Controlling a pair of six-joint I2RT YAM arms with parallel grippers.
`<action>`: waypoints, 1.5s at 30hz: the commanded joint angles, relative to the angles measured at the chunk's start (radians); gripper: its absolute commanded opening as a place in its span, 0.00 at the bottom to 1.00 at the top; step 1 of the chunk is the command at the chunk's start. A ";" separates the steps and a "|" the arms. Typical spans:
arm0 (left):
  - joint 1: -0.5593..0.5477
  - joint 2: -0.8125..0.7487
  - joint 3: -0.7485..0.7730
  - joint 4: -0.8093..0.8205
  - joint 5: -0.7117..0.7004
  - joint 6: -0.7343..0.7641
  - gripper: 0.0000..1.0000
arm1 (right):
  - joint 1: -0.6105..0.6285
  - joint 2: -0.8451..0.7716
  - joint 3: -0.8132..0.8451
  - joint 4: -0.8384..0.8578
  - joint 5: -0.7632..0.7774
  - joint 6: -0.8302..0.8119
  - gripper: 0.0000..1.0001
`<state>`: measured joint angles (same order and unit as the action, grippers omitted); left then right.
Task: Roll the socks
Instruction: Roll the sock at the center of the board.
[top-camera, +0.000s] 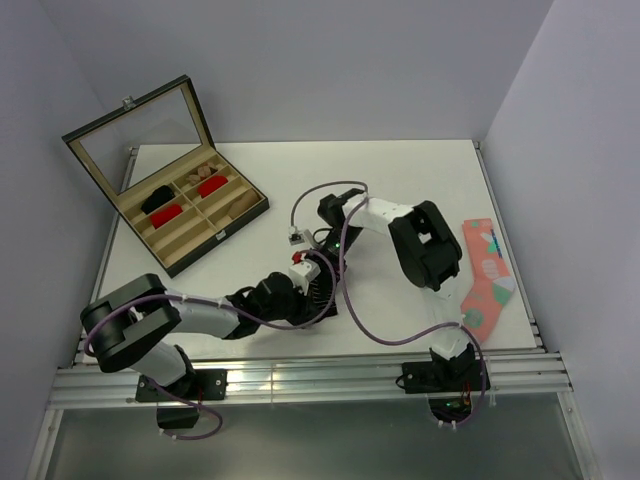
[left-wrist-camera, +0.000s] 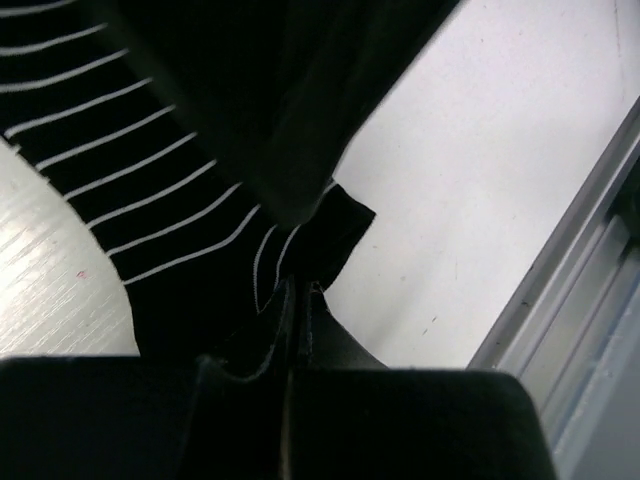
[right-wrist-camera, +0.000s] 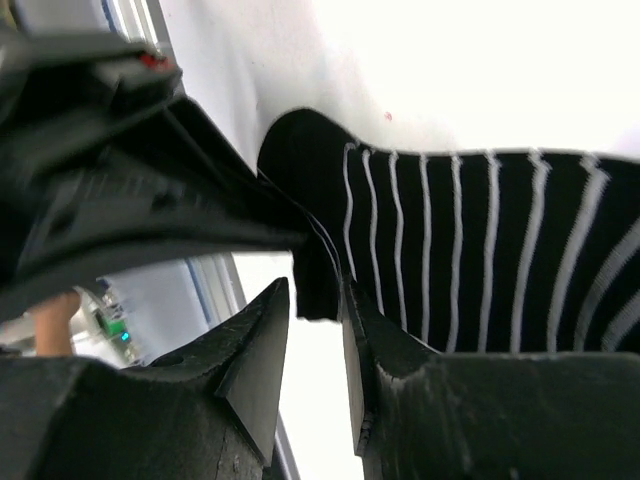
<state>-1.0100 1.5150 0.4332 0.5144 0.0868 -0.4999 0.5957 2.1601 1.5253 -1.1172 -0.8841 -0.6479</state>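
Note:
A black sock with thin white stripes (top-camera: 322, 292) lies on the white table between the two arms. My left gripper (left-wrist-camera: 298, 290) is shut on a folded corner of this sock (left-wrist-camera: 170, 200), the fabric pinched between its fingers. My right gripper (right-wrist-camera: 315, 290) stands open, its jaws apart. The same corner of the sock (right-wrist-camera: 470, 250) hangs just at its tips, and the right finger rests against the fabric. In the top view both grippers meet over the sock, the left (top-camera: 305, 285) from the left and the right (top-camera: 327, 250) from behind.
An open wooden box (top-camera: 165, 200) with compartments holding red and dark bundles stands at the back left. A coral-pink patterned sock (top-camera: 485, 275) lies by the right edge. The metal rail (top-camera: 300, 375) runs along the near edge, close to the left gripper.

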 joint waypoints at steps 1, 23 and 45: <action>0.054 -0.022 0.024 -0.086 0.128 -0.098 0.00 | -0.030 -0.081 -0.052 0.074 -0.007 -0.010 0.36; 0.223 0.076 0.193 -0.303 0.430 -0.310 0.00 | -0.048 -0.247 -0.266 0.307 -0.052 0.031 0.40; 0.286 0.234 0.200 -0.169 0.551 -0.471 0.00 | -0.056 -0.293 -0.346 0.324 -0.070 0.063 0.41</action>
<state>-0.7372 1.7355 0.6464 0.2718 0.6292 -0.9016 0.5400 1.9450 1.1923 -0.8066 -0.9100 -0.5777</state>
